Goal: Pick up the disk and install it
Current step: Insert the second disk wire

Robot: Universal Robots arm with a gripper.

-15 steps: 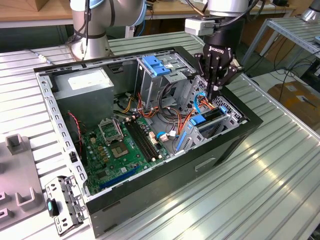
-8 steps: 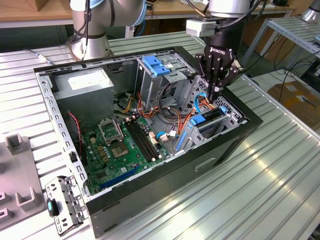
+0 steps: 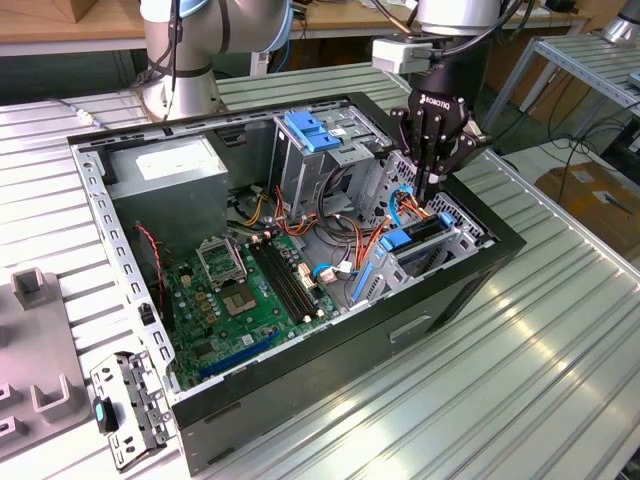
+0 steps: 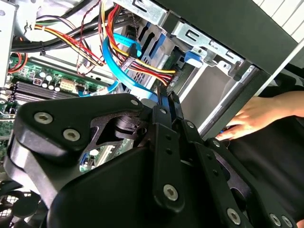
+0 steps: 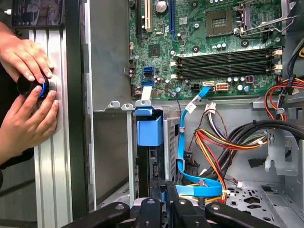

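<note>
The robot's hand (image 3: 432,178) reaches down into the open computer case (image 3: 480,262) on the tabletop (image 3: 560,340), right above the drive bay, so it can work on the blue cable beside the disk (image 5: 151,166). The black fingers (image 5: 164,209) are pressed close together on the blue cable, near its plug end. The disk stands upright in the bay – a thin grey slab with a blue plastic frame. A person's hands (image 5: 26,95) rest on a round knob beside the case

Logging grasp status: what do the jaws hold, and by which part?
The gripper appears shut on the blue cable, pinching it near its plug end, beside the disk in the bay.
</note>
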